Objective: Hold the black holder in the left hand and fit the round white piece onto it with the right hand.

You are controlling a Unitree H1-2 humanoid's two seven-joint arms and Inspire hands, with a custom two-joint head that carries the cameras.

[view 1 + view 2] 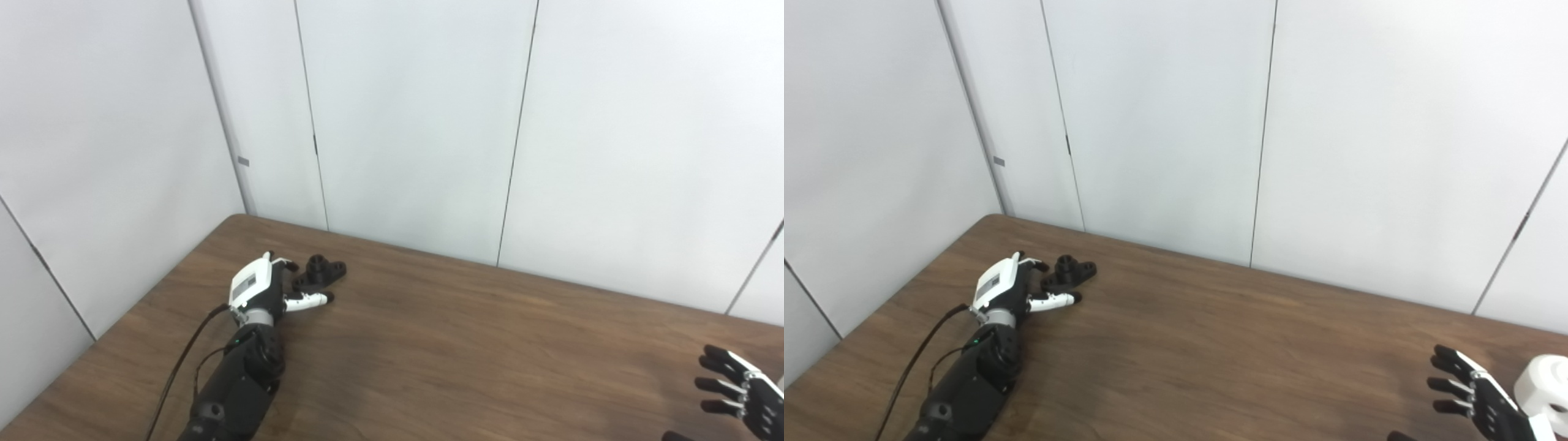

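Only right eye view shows round white piece.

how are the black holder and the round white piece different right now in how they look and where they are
The black holder is dark, low and flanged with a raised centre; the round white piece is pale and rounded. The black holder lies far left on the table, next to the left hand; the round white piece sits at the far right edge, beside the right hand, in the right eye view only. Neither is held; both hands are open.
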